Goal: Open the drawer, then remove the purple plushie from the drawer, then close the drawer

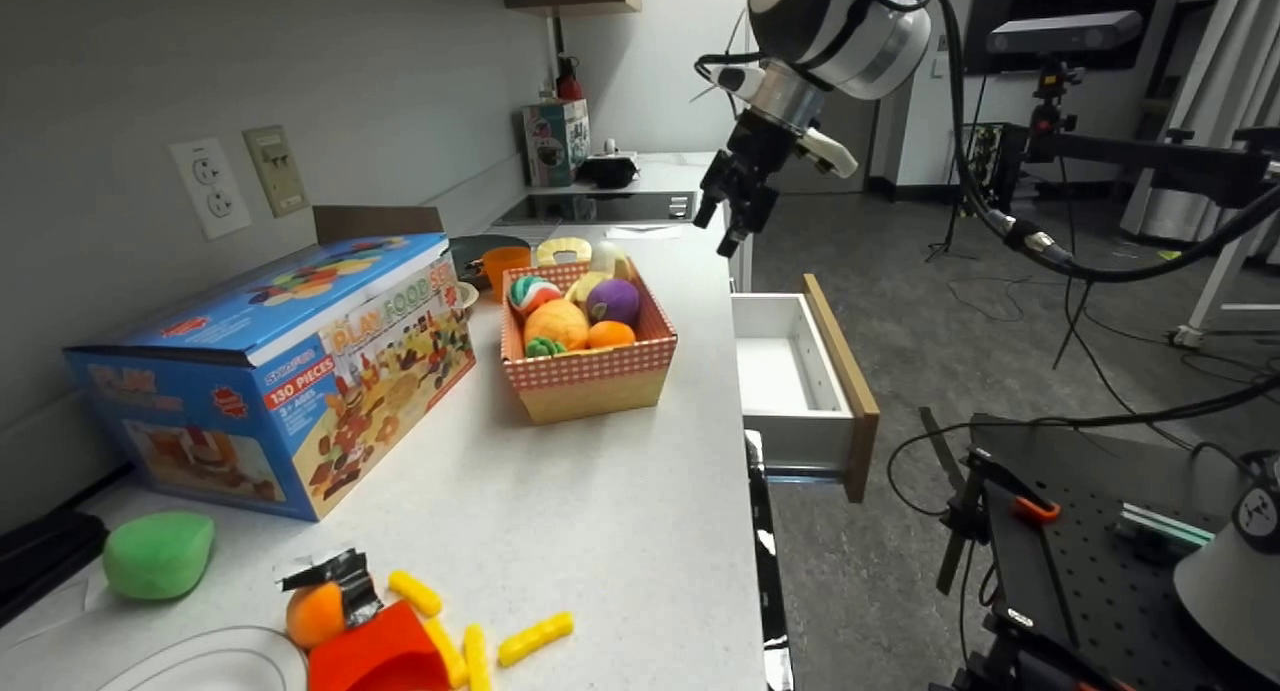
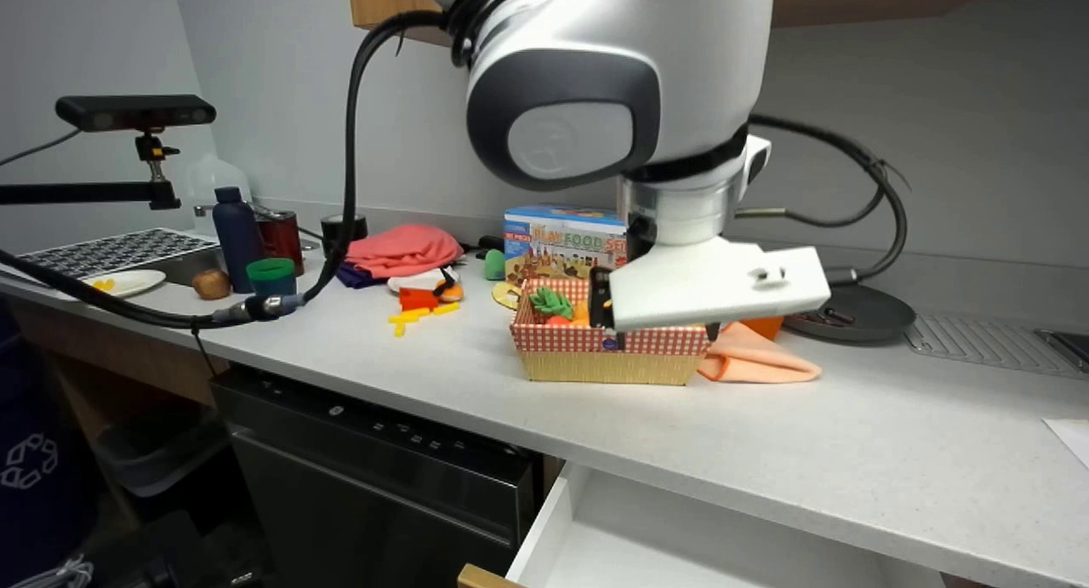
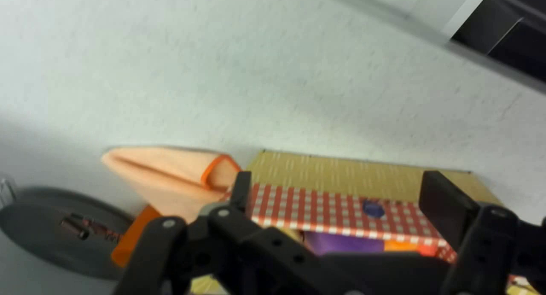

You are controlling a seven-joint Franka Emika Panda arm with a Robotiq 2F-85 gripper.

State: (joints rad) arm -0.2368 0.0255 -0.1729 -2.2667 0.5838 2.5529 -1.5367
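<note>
On the counter (image 1: 620, 531) I see a red-checked basket (image 1: 595, 391), a peach cloth (image 2: 761, 358) beside it, a blue play-food box (image 1: 350, 371), a green toy (image 1: 158, 554), yellow sticks (image 1: 537, 639) and a dark pan (image 2: 876, 316).

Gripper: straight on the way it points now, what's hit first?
Likely the countertop in front of the red-checked basket; the gripper's depth is unclear, so the basket itself could come first.
</note>
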